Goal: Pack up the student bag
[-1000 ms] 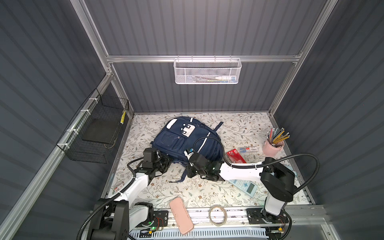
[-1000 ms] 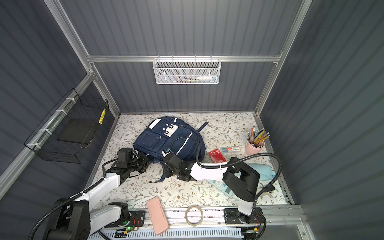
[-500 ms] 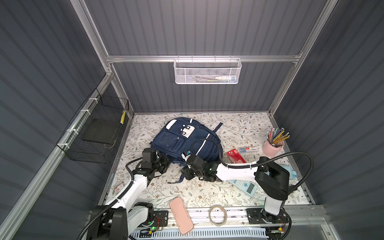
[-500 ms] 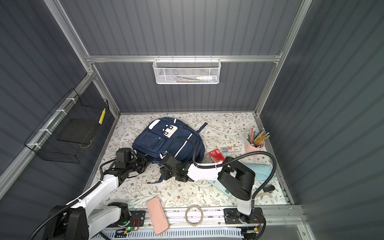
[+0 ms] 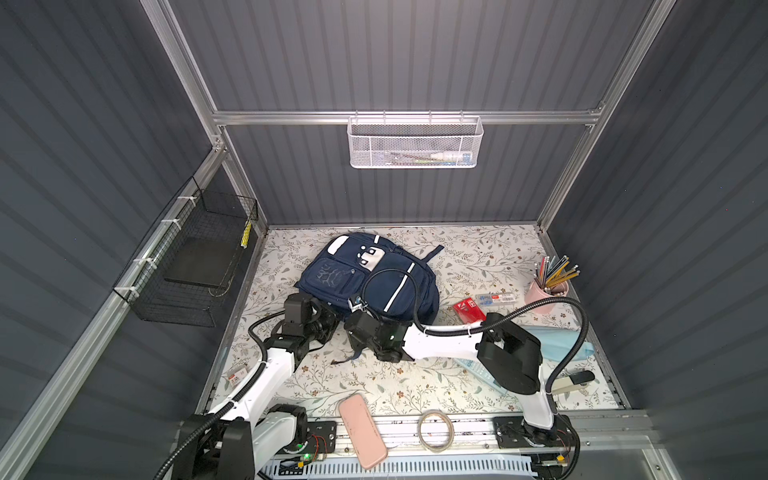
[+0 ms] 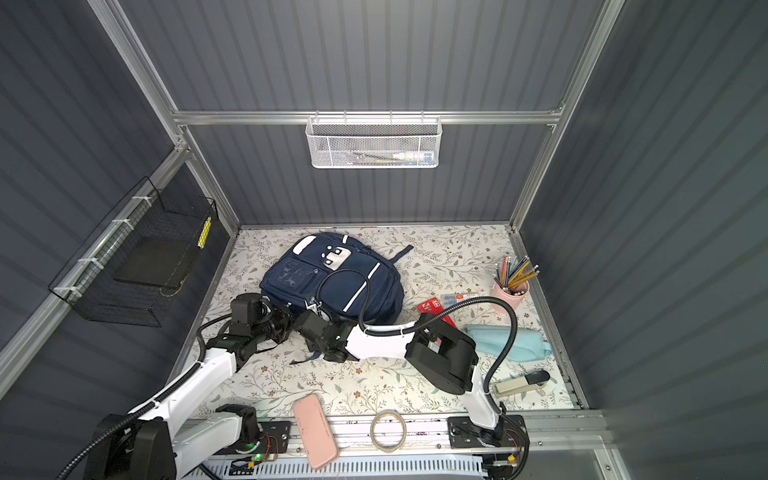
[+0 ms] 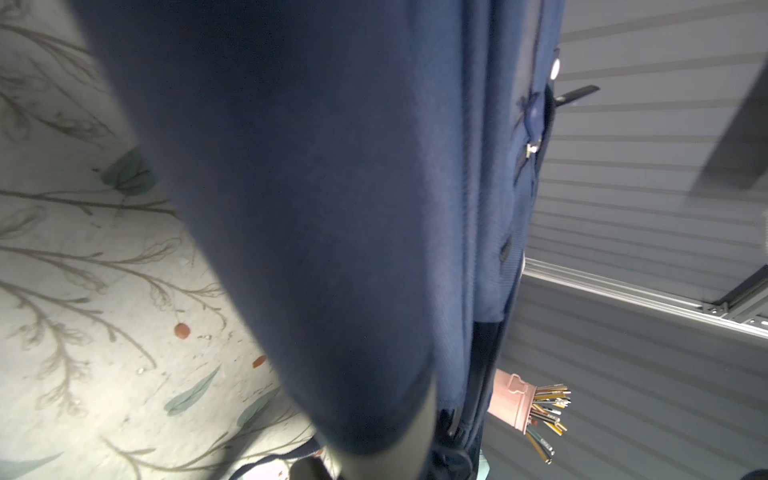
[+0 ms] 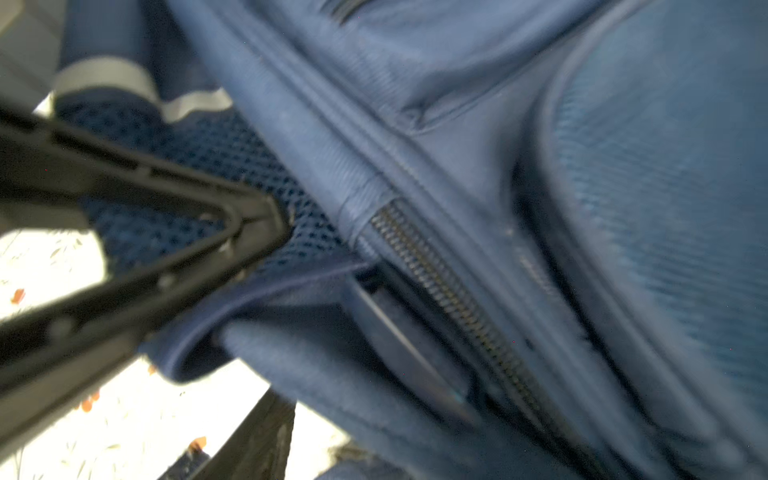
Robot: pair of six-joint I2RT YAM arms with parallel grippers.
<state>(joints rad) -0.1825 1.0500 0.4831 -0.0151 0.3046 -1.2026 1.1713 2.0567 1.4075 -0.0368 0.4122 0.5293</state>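
The left pincer (image 5: pixel 323 322) stays clenched at the near edge of the large navy-blue fabric student bag (image 5: pixel 399 282) lying just beyond it; the right pincer (image 5: pixel 356 316) has slid leftward beside it, jaws now parted. Left of them a black wire basket (image 5: pixel 166 307) holds a dark slab (image 5: pixel 199 262); right, a pink cup (image 5: pixel 544 298) holds pencils (image 5: pixel 557 270).
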